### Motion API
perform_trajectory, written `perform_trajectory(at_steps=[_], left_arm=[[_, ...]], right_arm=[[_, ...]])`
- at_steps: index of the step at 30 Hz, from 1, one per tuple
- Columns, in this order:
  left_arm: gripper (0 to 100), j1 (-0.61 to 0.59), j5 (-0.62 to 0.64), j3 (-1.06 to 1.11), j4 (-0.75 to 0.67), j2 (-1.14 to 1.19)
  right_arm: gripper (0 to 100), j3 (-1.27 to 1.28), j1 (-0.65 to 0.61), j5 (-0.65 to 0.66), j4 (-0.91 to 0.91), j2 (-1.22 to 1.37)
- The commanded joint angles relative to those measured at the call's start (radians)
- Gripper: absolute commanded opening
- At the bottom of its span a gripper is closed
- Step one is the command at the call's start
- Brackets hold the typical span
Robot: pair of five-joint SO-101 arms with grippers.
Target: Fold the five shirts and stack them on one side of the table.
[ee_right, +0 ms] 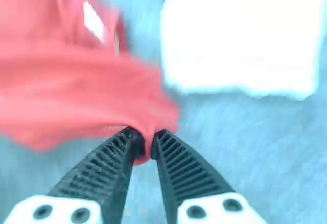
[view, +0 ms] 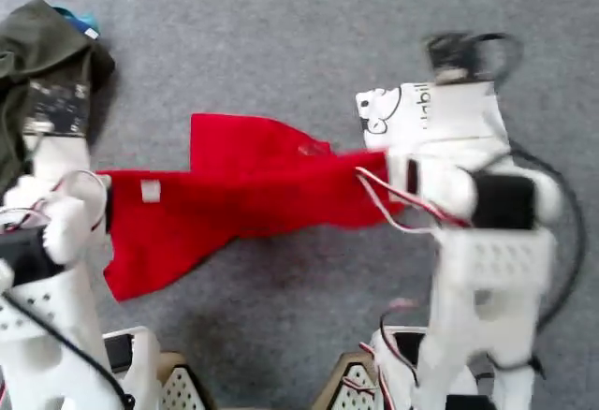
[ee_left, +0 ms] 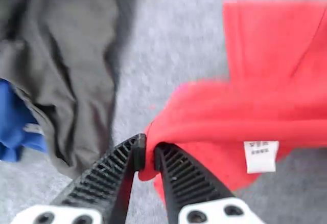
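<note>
We hold the red shirt (view: 253, 185) stretched, left gripper (ee_left: 148, 155) and right gripper (ee_right: 144, 139) each pinched on one end (long axis running across the table (view: 281, 45)).

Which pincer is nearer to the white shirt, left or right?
Right. The right pincer grips the red shirt right beside the white shirt; the left pincer grips its opposite end, near the dark shirt.
</note>
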Motion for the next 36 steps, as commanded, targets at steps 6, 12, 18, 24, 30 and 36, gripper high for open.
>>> perform_trajectory(at_steps=[6,12,18,24,30,36], left_arm=[[3,0.005,0.143,-0.539,0.052,-0.005],[3,0.005,0.209,-0.82,0.044,-0.005],[3,-0.004,0.204,-0.975,0.058,-0.012],[3,-0.004,0.144,-1.041,0.222,-0.014],[3,-0.004,0.143,-1.043,0.281,-0.017],[3,-0.004,0.143,-1.043,0.281,-0.017]], right_arm=[[1.4,-0.59,0.021,-0.187,-0.114,-0.028],[1.3,-0.845,0.023,-0.275,-0.338,0.062],[1.3,-1.122,0.023,-0.261,-0.5,0.179],[1.3,-1.227,0.018,-0.198,-0.445,0.228],[1.4,-1.228,0.017,-0.193,-0.315,0.225],[1.4,-1.234,0.015,-0.147,-0.252,0.225]])
